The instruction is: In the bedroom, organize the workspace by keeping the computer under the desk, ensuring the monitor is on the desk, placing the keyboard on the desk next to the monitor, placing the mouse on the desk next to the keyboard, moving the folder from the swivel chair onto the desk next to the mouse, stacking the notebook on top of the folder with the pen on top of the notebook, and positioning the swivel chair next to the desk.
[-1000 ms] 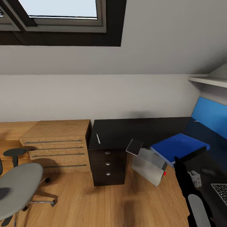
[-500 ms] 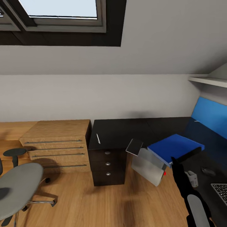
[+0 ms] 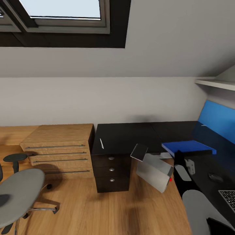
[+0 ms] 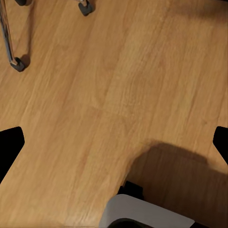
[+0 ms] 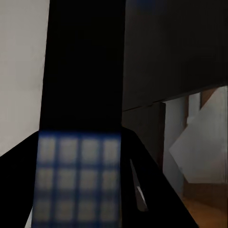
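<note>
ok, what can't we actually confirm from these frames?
- Right hand grip: in the head view the arm covers where it meets the bright blue flat folder; the right wrist view is dark and blurred.
- Grey keyboard with dark keys: cut off by the head view's right edge.
- Small dark rounded mouse: too small for detail.
- Grey swivel chair: cut off by the left edge.
- Light grey tilted tower computer: partly behind the right arm.

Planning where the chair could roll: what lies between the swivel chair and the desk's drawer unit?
In the head view, bare oak floor separates the swivel chair from the desk drawers; the oak dresser stands farther back.
</note>
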Motion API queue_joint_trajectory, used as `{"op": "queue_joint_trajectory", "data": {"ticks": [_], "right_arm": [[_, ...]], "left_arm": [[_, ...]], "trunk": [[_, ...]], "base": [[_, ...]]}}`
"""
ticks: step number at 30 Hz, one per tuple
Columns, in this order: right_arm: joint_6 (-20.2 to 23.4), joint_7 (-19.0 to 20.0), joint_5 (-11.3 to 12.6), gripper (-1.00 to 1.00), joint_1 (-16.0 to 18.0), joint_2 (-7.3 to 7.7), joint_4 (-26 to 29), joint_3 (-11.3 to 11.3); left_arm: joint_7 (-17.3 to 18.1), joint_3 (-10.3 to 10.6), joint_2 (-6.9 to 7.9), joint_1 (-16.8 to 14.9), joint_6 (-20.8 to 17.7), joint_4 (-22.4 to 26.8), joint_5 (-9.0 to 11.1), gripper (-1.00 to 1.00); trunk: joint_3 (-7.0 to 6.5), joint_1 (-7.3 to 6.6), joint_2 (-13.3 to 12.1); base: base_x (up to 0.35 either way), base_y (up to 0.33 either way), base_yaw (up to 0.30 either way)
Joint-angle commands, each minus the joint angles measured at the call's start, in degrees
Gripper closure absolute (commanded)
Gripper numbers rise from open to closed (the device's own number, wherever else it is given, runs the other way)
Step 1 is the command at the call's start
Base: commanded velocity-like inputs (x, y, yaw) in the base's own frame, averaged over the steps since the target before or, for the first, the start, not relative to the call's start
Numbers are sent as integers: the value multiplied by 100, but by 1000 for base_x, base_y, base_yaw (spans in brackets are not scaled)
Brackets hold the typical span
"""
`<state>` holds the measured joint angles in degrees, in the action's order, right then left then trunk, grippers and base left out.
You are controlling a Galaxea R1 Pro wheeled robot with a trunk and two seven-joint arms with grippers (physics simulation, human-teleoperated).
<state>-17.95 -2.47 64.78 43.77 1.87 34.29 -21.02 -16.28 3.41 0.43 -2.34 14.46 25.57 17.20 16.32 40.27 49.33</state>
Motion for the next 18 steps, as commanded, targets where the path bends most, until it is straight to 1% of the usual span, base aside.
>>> {"op": "queue_joint_trajectory", "data": {"ticks": [1,4,8,10,12,18], "right_arm": [[-73,-14,39,100,65,14,-97,12],[-228,15,36,100,231,41,-367,23],[-262,145,51,100,270,46,-443,13],[-260,339,85,100,283,11,-479,-1],[-248,426,95,100,287,-18,-496,-4],[-248,426,95,100,287,-18,-496,-4]], "left_arm": [[-32,36,4,-3,18,0,37,-100],[-31,36,-8,-3,13,0,32,-100],[-31,38,-38,-3,13,0,30,-100],[-31,41,-53,-3,13,0,29,-100],[-32,43,-57,-3,13,0,29,-100],[-32,43,-57,-3,13,0,29,-100]], "trunk": [[8,1,6],[8,1,6],[8,1,6],[8,1,6],[8,1,6],[8,1,6]], "base": [[0,0,0],[0,0,0],[0,0,0],[0,0,0],[12,0,0],[23,0,0]]}}
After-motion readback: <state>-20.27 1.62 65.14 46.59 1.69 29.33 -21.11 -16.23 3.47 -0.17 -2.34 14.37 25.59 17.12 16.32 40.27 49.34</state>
